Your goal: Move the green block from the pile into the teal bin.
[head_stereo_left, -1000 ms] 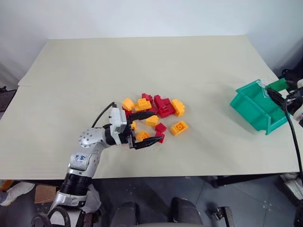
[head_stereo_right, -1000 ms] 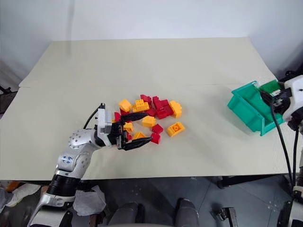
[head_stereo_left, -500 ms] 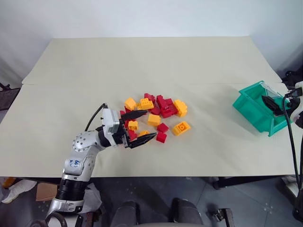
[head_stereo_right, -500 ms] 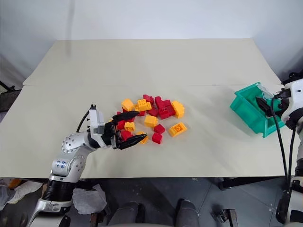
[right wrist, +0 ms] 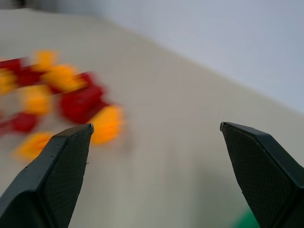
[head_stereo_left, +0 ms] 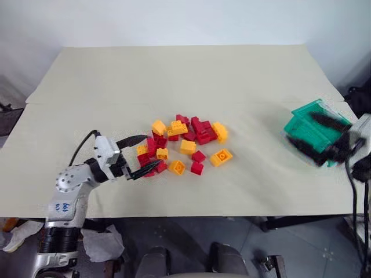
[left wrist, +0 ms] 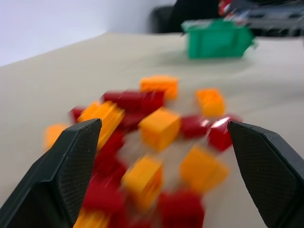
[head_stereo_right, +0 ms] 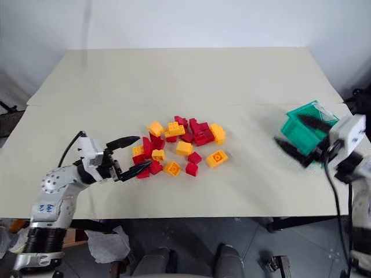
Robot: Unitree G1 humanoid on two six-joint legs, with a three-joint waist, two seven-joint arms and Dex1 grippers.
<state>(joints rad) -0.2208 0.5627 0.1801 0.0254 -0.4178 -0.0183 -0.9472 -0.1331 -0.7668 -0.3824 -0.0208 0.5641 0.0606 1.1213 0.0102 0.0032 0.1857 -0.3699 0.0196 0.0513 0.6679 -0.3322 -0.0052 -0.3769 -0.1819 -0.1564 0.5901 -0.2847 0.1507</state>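
The pile (head_stereo_left: 188, 142) of red and yellow-orange bricks lies mid-table. My left gripper (head_stereo_left: 154, 150) is open at the pile's left edge, its fingertips around the outermost bricks. In the left wrist view the pile (left wrist: 152, 142) lies between and beyond the open fingers (left wrist: 61, 175). The teal bin (head_stereo_left: 305, 110) stands at the table's right edge. My right gripper (head_stereo_left: 299, 126) is open and empty, blurred, just in front of the bin on its pile side. The green block is hidden from view.
The table's front edge (head_stereo_left: 191, 213) runs close below the left arm. A seam (head_stereo_left: 116, 104) crosses the beige table top behind the pile. Dark gear (head_stereo_left: 356, 92) sits off the table's right side.
My left gripper has drawn back leftward from the pile's middle to its left edge. My right gripper has opened and swung from over the bin toward the table's middle; the green block no longer shows at it.
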